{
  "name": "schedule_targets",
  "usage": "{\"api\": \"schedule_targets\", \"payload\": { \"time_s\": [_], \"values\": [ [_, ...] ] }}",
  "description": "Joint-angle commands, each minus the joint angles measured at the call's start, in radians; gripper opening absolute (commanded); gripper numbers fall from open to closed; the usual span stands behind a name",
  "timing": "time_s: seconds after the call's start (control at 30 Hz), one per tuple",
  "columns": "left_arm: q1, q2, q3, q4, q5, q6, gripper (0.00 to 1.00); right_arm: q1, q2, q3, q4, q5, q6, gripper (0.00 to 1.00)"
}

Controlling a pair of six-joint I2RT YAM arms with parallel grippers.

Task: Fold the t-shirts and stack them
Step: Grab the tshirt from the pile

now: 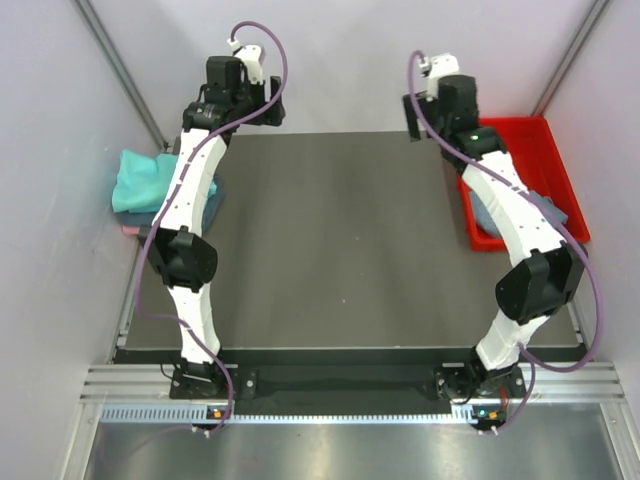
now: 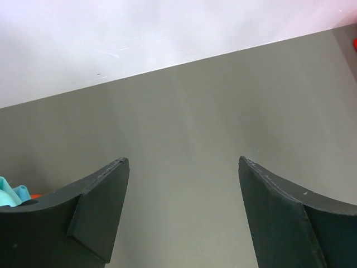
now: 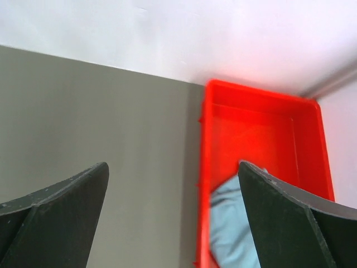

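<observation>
A bright teal t-shirt (image 1: pixel 140 178) lies bunched on a pile at the table's left edge, with a pink one (image 1: pixel 131 229) showing beneath it and a blue edge (image 1: pixel 216 196) beside the left arm. A sliver of the teal t-shirt (image 2: pixel 10 192) shows at the lower left of the left wrist view. A grey-blue t-shirt (image 1: pixel 489 214) (image 3: pixel 230 223) lies crumpled in the red tray (image 1: pixel 530 140) (image 3: pixel 245 95). My left gripper (image 1: pixel 258 100) (image 2: pixel 183 163) hangs open over bare table at the far left. My right gripper (image 1: pixel 424 108) (image 3: pixel 173 165) hangs open at the far right, above the tray's left wall. Neither holds anything.
The dark table (image 1: pixel 340 240) spreads between the two arms. White walls close in the back and both sides, with metal struts (image 1: pixel 125 80) in the corners. The tray sits against the right edge.
</observation>
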Motion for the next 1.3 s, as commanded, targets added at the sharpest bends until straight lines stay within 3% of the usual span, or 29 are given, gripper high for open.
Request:
{"api": "schedule_targets", "payload": {
  "time_s": [0.0, 0.1, 0.27, 0.6, 0.83, 0.93, 1.03, 1.07, 1.13, 1.27],
  "values": [
    [-0.006, -0.007, 0.004, 0.028, 0.000, 0.013, 0.84, -0.161, -0.023, 0.031, -0.074, -0.089, 0.076, 1.00],
    [-0.008, -0.001, -0.002, 0.022, 0.007, 0.010, 0.84, -0.272, -0.016, -0.016, -0.105, -0.188, 0.093, 1.00],
    [-0.008, 0.008, -0.025, 0.016, 0.030, 0.007, 0.82, -0.410, 0.012, -0.133, -0.135, -0.218, 0.110, 0.97],
    [-0.018, 0.002, -0.039, 0.011, 0.035, 0.013, 0.82, -0.604, 0.122, -0.268, -0.156, -0.362, 0.110, 0.99],
    [-0.019, -0.014, -0.044, 0.011, 0.027, 0.021, 0.82, -0.688, 0.242, -0.259, -0.127, -0.345, 0.007, 1.00],
    [-0.018, -0.017, -0.045, 0.010, 0.026, 0.024, 0.82, -0.697, 0.283, -0.233, -0.128, -0.311, -0.040, 0.95],
    [-0.019, -0.015, -0.044, 0.011, 0.024, 0.026, 0.83, -0.699, 0.308, -0.216, -0.128, -0.317, -0.056, 0.70],
    [-0.018, -0.014, -0.044, 0.013, 0.024, 0.024, 0.83, -0.694, 0.308, -0.211, -0.128, -0.316, -0.053, 0.36],
    [-0.018, -0.009, -0.042, 0.011, 0.026, 0.024, 0.83, -0.687, 0.299, -0.200, -0.125, -0.298, -0.045, 0.00],
    [-0.018, 0.003, -0.042, 0.010, 0.030, 0.019, 0.83, -0.664, 0.238, -0.148, -0.127, -0.308, -0.011, 0.00]
  ]
}}
